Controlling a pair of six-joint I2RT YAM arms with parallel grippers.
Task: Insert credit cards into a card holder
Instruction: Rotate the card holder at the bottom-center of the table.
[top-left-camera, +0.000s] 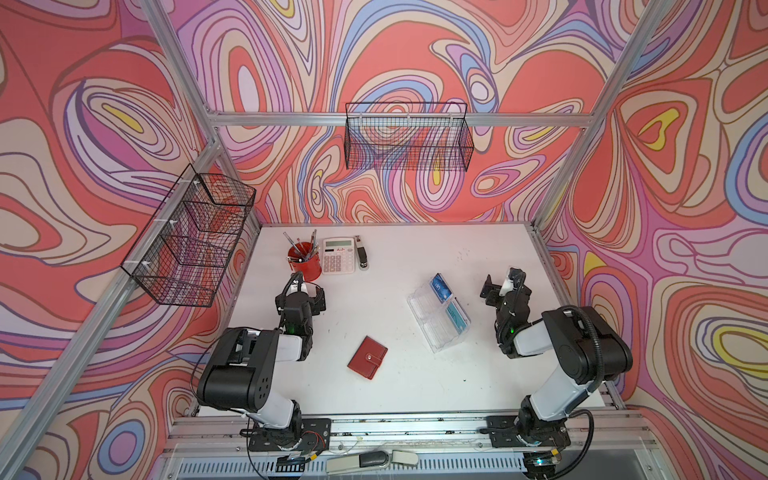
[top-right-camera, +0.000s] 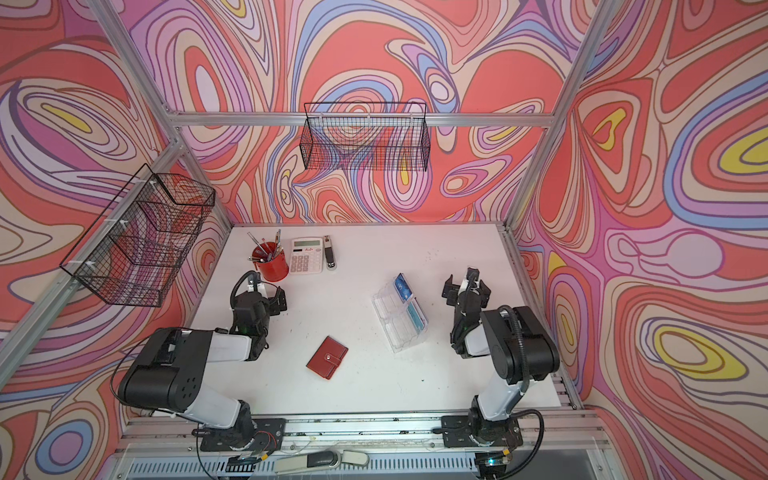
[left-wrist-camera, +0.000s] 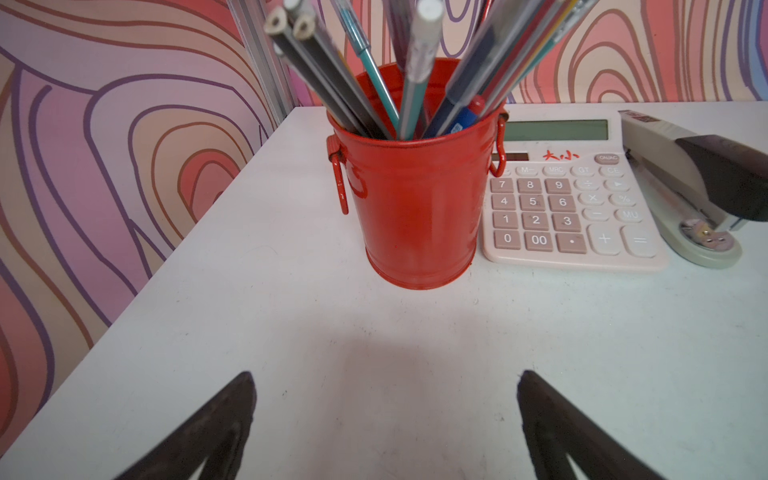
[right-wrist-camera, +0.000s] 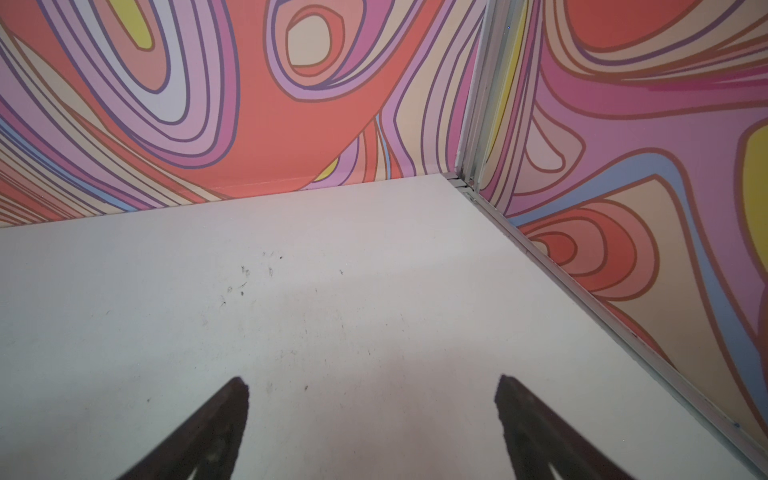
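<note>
The card holder (top-left-camera: 367, 357) (top-right-camera: 327, 357), a small red wallet snapped closed, lies flat near the front middle of the white table (top-left-camera: 415, 390). A blue credit card (top-left-camera: 441, 286) (top-right-camera: 403, 286) and a teal credit card (top-left-camera: 456, 316) (top-right-camera: 417, 318) stand in a clear acrylic tiered stand (top-left-camera: 432, 332) to its right. My left gripper (top-left-camera: 306, 291) (top-right-camera: 267, 291) (left-wrist-camera: 385, 376) hovers open and empty at the left, facing the red pen cup. At the right, my right gripper (top-left-camera: 505, 283) (top-right-camera: 466, 284) (right-wrist-camera: 372, 380) is open and empty over bare table, beside the stand.
A red pen cup (top-left-camera: 305, 262) (left-wrist-camera: 415, 199) with several pens, a calculator (top-left-camera: 339, 255) (left-wrist-camera: 569, 199) and a stapler (top-left-camera: 362, 253) (left-wrist-camera: 698, 187) sit at the back left. Wire baskets (top-left-camera: 409, 137) (top-left-camera: 191, 241) hang on the back and left walls. A frame rail (right-wrist-camera: 623, 332) edges the table's right side.
</note>
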